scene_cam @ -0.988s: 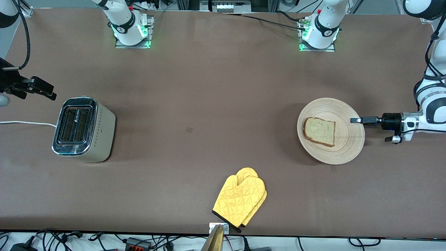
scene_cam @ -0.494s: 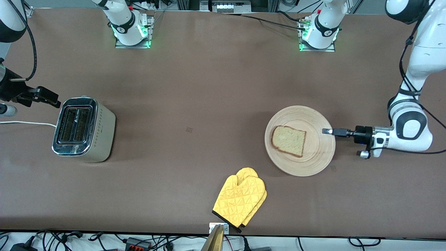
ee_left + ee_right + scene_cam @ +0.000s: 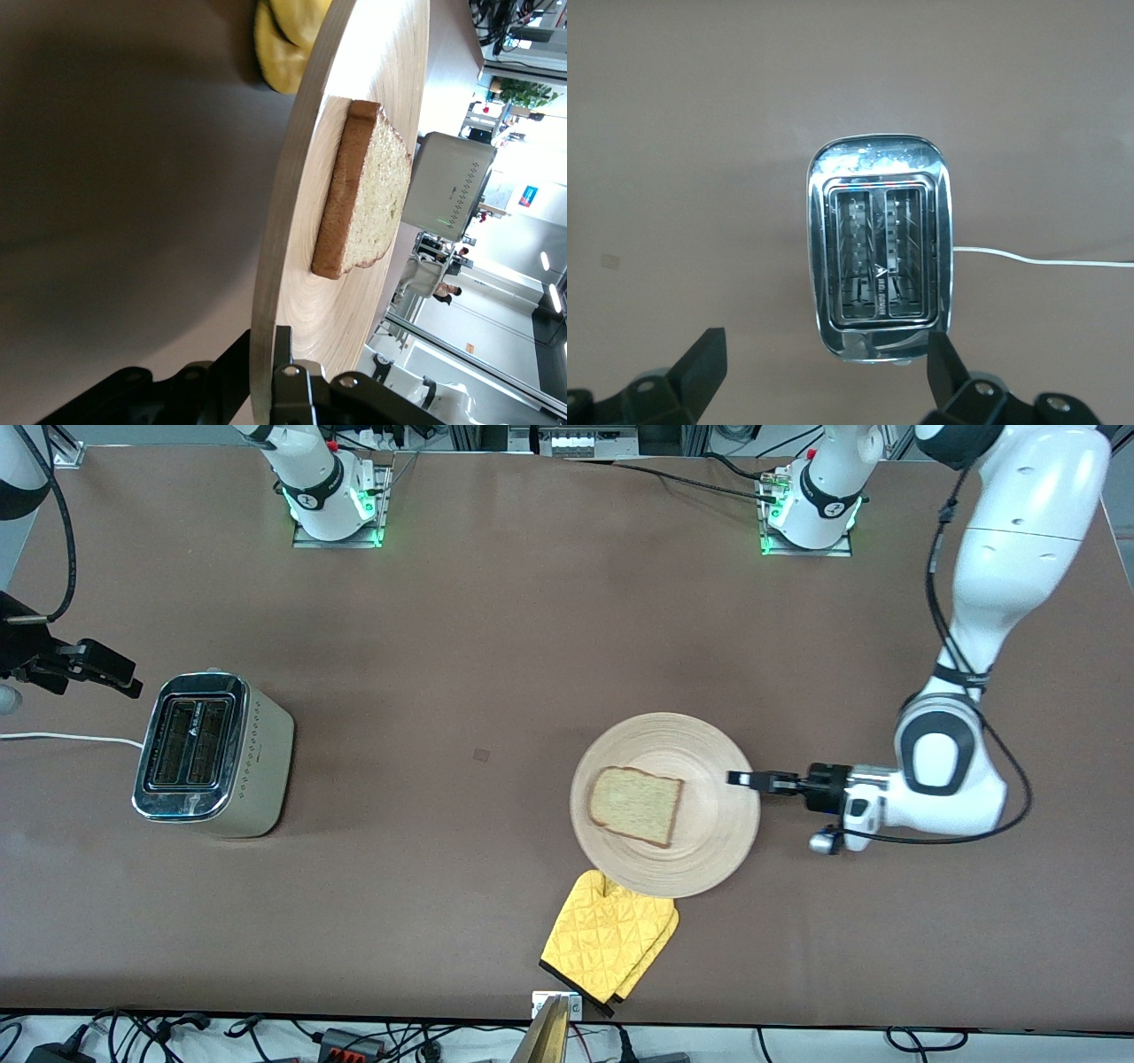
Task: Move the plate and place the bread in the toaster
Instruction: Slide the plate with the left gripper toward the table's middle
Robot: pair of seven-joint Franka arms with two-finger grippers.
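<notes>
The round wooden plate [image 3: 700,850] is held in the air over the middle of the table with the bread [image 3: 636,805] flat on it. My left gripper [image 3: 742,779] is shut on the plate's rim at the side toward the left arm's end. The left wrist view shows the rim [image 3: 283,230] pinched between the jaws of the left gripper [image 3: 273,341], with the bread [image 3: 368,190] farther along. The cream toaster [image 3: 208,753] stands at the right arm's end, both slots empty. My right gripper [image 3: 124,671] hovers open beside the toaster [image 3: 877,252]. Nothing is between the fingers of the right gripper [image 3: 826,336].
A yellow oven mitt [image 3: 611,943] lies by the table edge nearest the front camera, and the plate's rim overlaps its tip. The toaster's white cord [image 3: 62,736] runs off the right arm's end of the table. Brown tabletop lies between plate and toaster.
The left gripper has carried the plate with the bread toward the table's middle and nearer the front camera, above the mitt's tip. The right gripper has stayed by the toaster.
</notes>
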